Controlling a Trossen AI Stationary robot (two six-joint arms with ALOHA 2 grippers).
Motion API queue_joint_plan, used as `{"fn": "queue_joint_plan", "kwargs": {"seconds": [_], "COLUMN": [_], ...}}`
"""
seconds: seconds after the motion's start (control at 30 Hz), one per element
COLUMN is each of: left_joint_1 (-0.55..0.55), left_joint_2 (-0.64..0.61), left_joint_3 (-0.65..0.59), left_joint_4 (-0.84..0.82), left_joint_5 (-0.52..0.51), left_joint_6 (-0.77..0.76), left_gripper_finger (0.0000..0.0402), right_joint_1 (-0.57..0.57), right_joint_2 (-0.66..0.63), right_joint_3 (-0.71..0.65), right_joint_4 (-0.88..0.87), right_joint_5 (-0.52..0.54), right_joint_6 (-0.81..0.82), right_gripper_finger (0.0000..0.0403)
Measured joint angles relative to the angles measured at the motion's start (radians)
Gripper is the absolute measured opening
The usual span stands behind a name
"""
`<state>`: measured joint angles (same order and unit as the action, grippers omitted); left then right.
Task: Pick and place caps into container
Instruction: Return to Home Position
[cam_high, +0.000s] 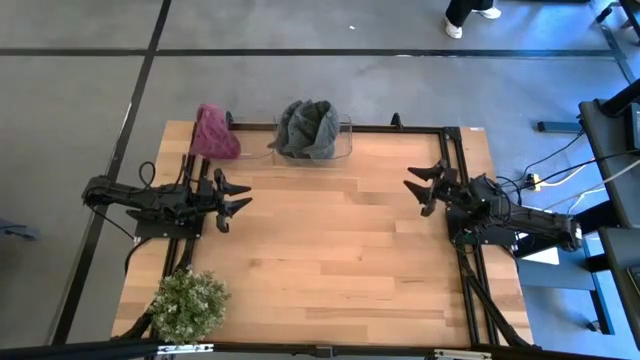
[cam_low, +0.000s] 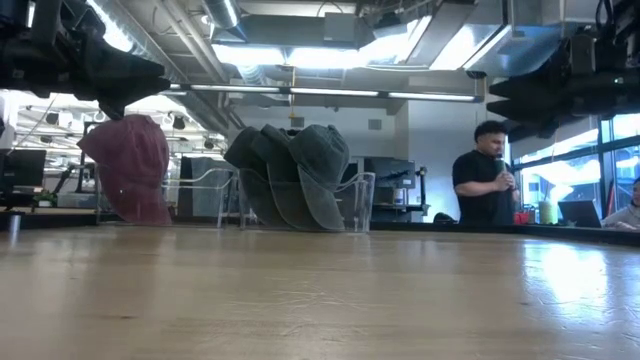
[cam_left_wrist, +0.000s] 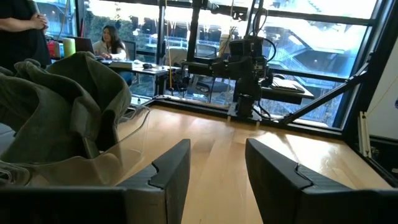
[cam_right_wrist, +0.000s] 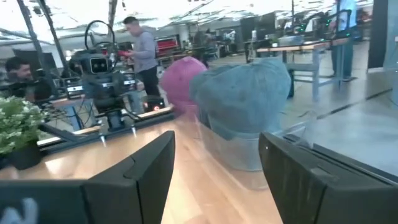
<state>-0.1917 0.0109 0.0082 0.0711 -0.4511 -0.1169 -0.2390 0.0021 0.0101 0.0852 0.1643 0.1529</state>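
Note:
Several dark grey-green caps (cam_high: 308, 128) are piled in the clear container (cam_high: 346, 140) at the table's far edge, rising above its low walls (cam_low: 358, 205). The maroon cap (cam_high: 213, 133) stands outside it on the table's far left corner (cam_low: 130, 168). My left gripper (cam_high: 240, 197) is open and hovers left of the table's middle, near the container's left end; the caps (cam_left_wrist: 62, 118) show beside its fingers (cam_left_wrist: 217, 146). My right gripper (cam_high: 415, 193) is open at the right side, facing the caps (cam_right_wrist: 242, 99) and the maroon cap (cam_right_wrist: 179, 84).
A bushy green plant (cam_high: 188, 303) stands at the near left corner. Bare wooden tabletop (cam_high: 330, 250) lies between the arms and toward the near edge. A black frame rail (cam_high: 400, 128) runs along the far edge. A person (cam_low: 485, 185) stands in the room behind the table.

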Motion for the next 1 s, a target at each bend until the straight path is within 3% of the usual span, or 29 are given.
{"fn": "queue_joint_plan", "kwargs": {"seconds": [1.0], "left_joint_1": [0.000], "left_joint_2": [0.000], "left_joint_3": [0.000], "left_joint_4": [0.000], "left_joint_5": [0.000], "left_joint_6": [0.000], "left_gripper_finger": [0.0150], "right_joint_1": [0.000], "right_joint_2": [0.002], "right_joint_3": [0.001], "right_joint_4": [-0.021], "right_joint_5": [0.001], "right_joint_6": [-0.004], "right_gripper_finger": [0.0233]}}
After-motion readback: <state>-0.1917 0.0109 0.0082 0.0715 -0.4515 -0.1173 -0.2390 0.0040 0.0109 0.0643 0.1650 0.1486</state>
